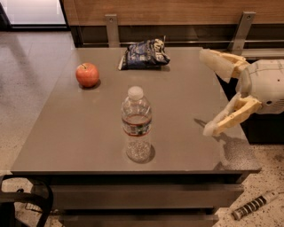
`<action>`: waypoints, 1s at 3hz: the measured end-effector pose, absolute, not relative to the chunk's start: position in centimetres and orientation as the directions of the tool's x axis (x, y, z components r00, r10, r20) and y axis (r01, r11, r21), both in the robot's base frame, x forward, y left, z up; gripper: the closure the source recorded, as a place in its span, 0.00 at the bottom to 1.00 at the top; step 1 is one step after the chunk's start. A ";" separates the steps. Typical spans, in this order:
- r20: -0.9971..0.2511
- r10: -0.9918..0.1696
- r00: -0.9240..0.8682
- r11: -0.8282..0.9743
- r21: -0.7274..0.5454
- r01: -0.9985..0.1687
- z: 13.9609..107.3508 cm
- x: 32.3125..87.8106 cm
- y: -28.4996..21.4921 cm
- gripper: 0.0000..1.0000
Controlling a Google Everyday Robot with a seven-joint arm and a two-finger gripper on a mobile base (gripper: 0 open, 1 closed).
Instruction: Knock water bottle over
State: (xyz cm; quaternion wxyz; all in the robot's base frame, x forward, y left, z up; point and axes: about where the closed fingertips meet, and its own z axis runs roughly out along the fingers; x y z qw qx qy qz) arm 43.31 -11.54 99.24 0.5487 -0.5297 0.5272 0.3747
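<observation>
It looks like an office break area or canteen: a grey desk (186,102) bearing an apple (87,74), a snack bag (145,54) and a water bottle (136,124) stands on speckled terrazzo floor (31,80) before a wood-panelled wall (177,11), the robot's end effector (206,93) hanging spread wide over the desk's right edge.

Grey table (66,146) with a flat matte top, square-cornered, set on a pale speckled floor (26,88). Carrying three items, all well apart: red apple (87,74) toward the far left corner, dark crumpled snack bag (144,54) at the far edge near the middle, and upright water bottle (136,124), clear and ribbed with a white cap, toward the near edge at centre. Over the right side, apart from every item: cream gripper (206,92), fingers spread wide, one above the far right corner, the other lower by the right edge.
</observation>
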 end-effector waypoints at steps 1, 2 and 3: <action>-0.982 -0.146 0.119 0.162 -0.143 -0.976 98.4 43.2 -11.0 0.00; -0.986 -0.156 0.066 0.189 -0.095 -0.977 97.0 42.8 -10.3 0.00; -0.985 -0.171 0.035 0.208 -0.071 -0.976 95.2 42.7 -9.6 0.00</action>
